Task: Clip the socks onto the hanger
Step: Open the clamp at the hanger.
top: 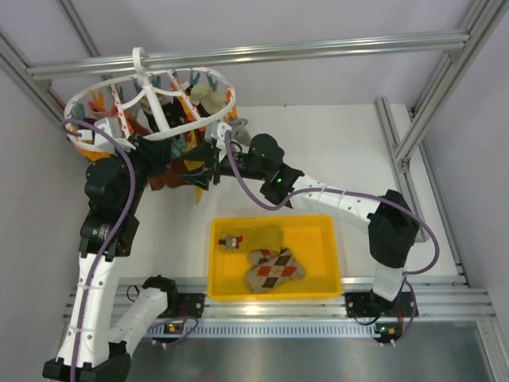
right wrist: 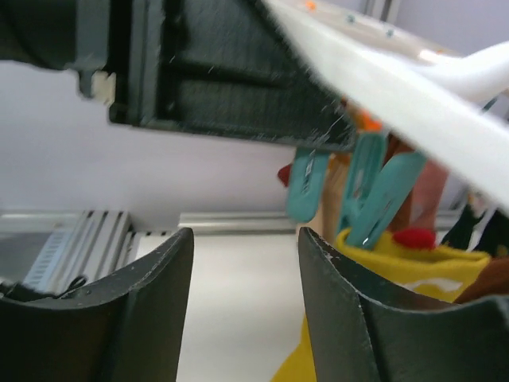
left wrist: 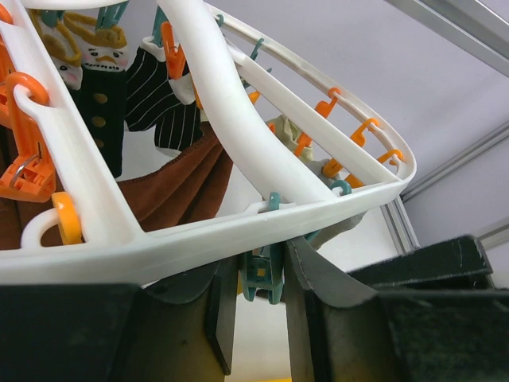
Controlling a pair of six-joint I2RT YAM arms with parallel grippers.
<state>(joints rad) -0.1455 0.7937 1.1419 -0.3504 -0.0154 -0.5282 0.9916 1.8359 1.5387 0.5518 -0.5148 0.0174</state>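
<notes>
The white round hanger (top: 151, 91) hangs at the back left, with several socks clipped to it. In the left wrist view my left gripper (left wrist: 262, 256) sits just under the hanger's rim (left wrist: 207, 239), with both fingers pressed on a teal clip (left wrist: 267, 278). My right gripper (right wrist: 242, 235) is open with nothing between its fingers. Beside its right finger, a mustard-yellow sock (right wrist: 398, 267) hangs from a teal clip (right wrist: 378, 191) under the hanger's rim (right wrist: 413, 103). In the top view both grippers, left (top: 176, 161) and right (top: 213, 153), meet at the hanger's near edge. An argyle sock (top: 274, 269) lies in the bin.
A yellow bin (top: 274, 220) stands on the table between the arms, and a second small item (top: 231, 241) lies in it. A rust-brown sock (left wrist: 175, 191) and a striped black-and-white sock (left wrist: 163, 95) hang from the hanger. An aluminium frame bar (top: 318, 49) runs overhead.
</notes>
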